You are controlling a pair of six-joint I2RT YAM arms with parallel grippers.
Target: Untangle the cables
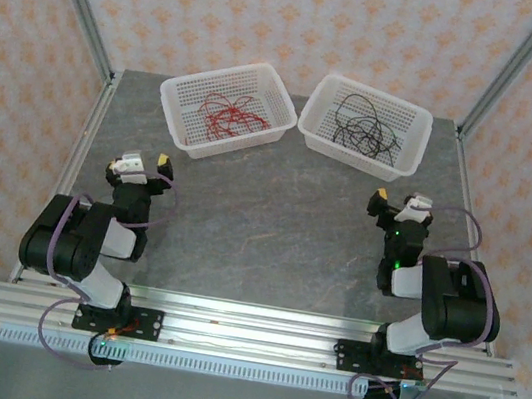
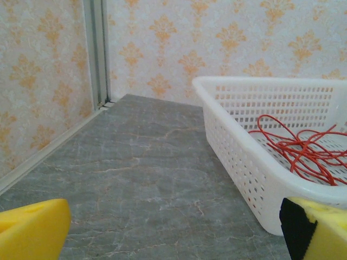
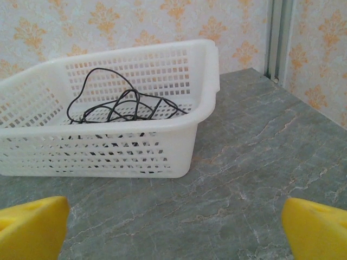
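left arm point(image 1: 87, 242): black joint housings, white links between them
right arm point(image 1: 442, 303): same build, black over white
base plates point(image 1: 116, 318): black, flat, one per arm, sitting on the rail point(image 1: 245, 330)
arm cables point(image 1: 65, 218): thick, purple-grey, loose loop beside each arm, another loop sagging below the rail at each base
status lights point(image 1: 397, 264): green glow on right arm's black section, far side from the rail
wrist heads point(image 1: 129, 167): white block on top, at the end furthest from the rail
jaws: yellow-tipped
pads point(image 2: 32, 230): yellow, foam-looking, blunt wedges; on the left arm one has a black inner face; right arm's pads point(image 3: 317, 227) plain yellow
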